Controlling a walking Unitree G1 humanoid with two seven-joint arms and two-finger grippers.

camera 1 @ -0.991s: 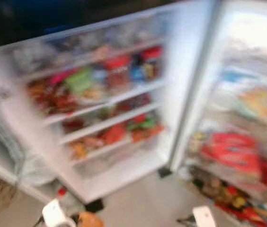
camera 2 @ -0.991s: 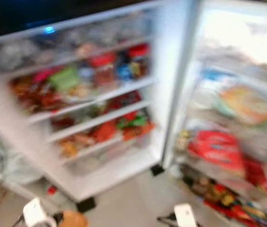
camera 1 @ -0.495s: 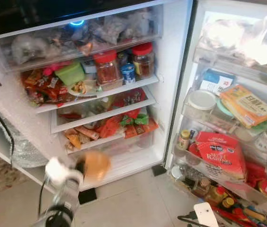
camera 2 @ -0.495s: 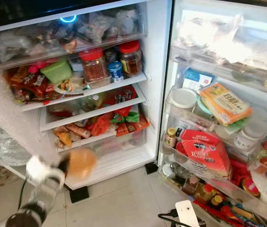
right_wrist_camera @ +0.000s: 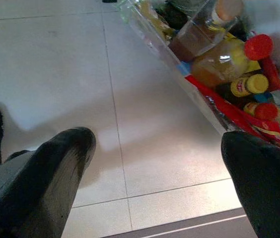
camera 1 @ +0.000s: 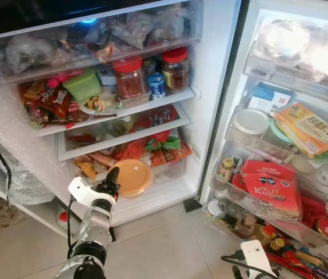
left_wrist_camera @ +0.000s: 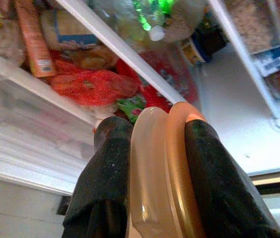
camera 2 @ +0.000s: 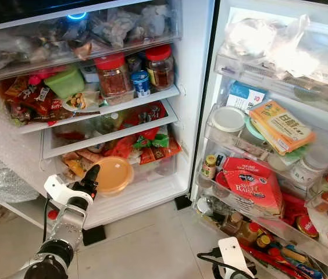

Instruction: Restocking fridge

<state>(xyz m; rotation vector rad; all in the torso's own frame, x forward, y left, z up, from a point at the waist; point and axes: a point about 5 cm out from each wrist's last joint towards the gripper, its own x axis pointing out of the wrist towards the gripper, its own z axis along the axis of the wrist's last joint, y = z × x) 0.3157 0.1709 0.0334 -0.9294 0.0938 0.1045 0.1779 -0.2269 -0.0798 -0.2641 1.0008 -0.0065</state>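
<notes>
Your left gripper [left_wrist_camera: 152, 144] has its jaws clamped on an orange tub [camera 1: 131, 177], one black finger [left_wrist_camera: 107, 173] on the pale base and the other on the orange lid side. In the head view the tub sits at lower centre-left of the frame, held on edge just in front of the fridge's lowest drawer [camera 1: 164, 174], with the silver arm rising from the bottom edge. Above the tub, red and green packets [camera 1: 164, 145] crowd the shelf at mid-frame. Higher, toward the upper centre, two red-lidded jars [camera 1: 130, 78] stand beside a small blue can [camera 1: 156, 87], with a green box [camera 1: 84, 87] to their left. The open door fills the right half of the frame; its racks carry a red bag [camera 1: 271, 186], a yellow pack [camera 1: 309, 128] and a white-lidded tub [camera 1: 251, 123]. Your right gripper [right_wrist_camera: 155, 173] hangs low at the bottom right, jaws spread wide over the tiled floor [right_wrist_camera: 80, 74], near the bottles [right_wrist_camera: 234, 64] in the door's bottom rack.
</notes>
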